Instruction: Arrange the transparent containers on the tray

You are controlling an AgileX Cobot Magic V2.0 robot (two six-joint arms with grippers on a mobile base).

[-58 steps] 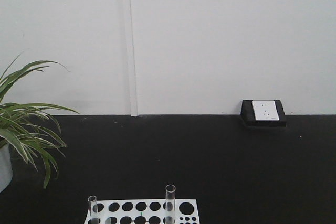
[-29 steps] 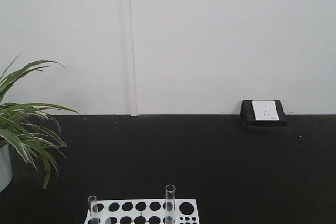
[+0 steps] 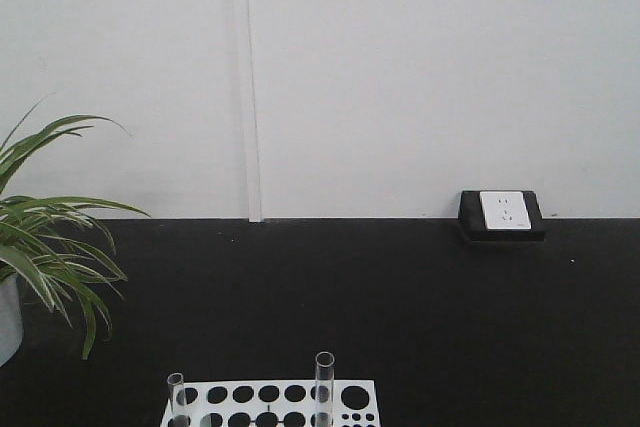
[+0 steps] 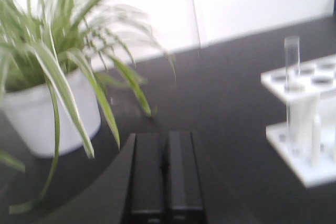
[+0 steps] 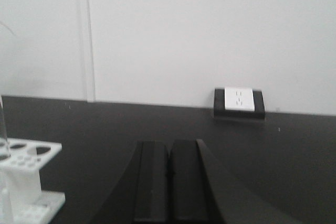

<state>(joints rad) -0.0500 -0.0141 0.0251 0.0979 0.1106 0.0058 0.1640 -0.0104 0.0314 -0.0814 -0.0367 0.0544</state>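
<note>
Claws: left claw (image 4: 167, 179) and right claw (image 5: 169, 182) level over black tabletop (image 3: 420, 307), fingers pressed together, empty | test tubes (image 3: 324, 385) upright in white rack (image 3: 255, 407) | rack cut off at front view's bottom edge | left wrist view blurred

No text, label, brand, number or sign can be read in any view. The white socket plate (image 3: 504, 210), right of centre, is too small to show any marking.
</note>
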